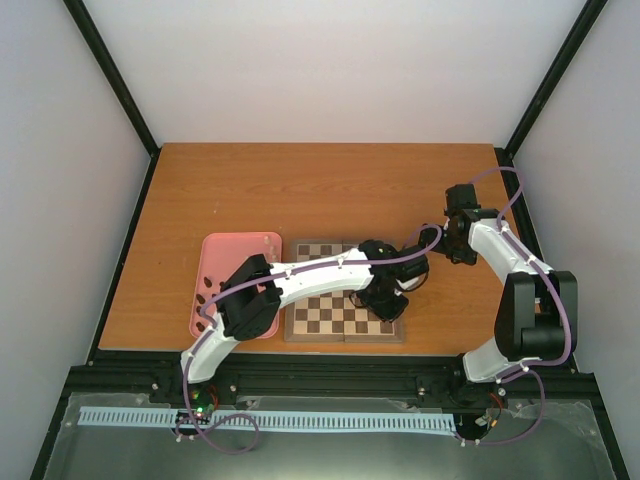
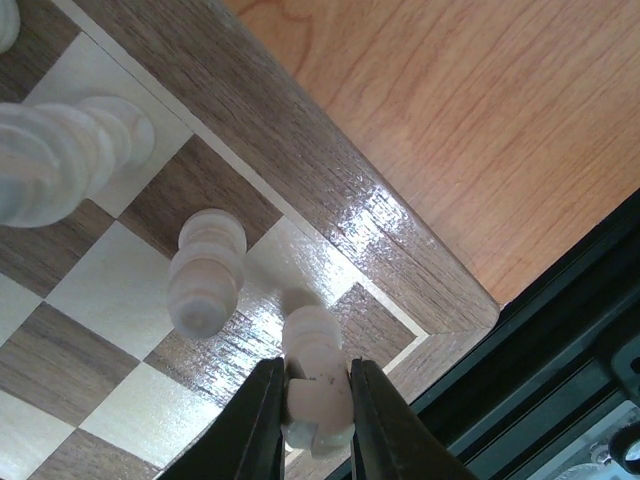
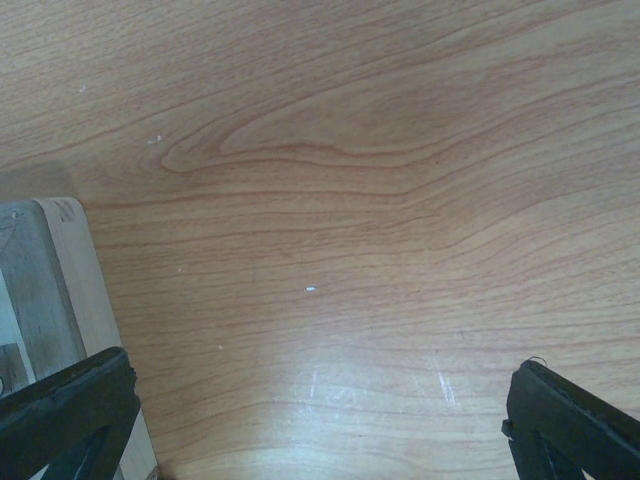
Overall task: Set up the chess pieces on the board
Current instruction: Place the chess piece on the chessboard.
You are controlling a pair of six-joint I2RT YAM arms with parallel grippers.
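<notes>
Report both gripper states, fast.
Left gripper: closed on a white piece at the board corner.
Right gripper: open, holding nothing, above the table.

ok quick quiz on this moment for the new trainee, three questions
1. True or false: the right gripper holds a piece.
2. The cream piece in the left gripper is: A) at mid-board, B) at a corner of the board, C) off the board.
3. Fill in: the tray beside the board is coloured ___.

Key: 1 false, it is open over bare table; 2 B; 3 pink.
</notes>
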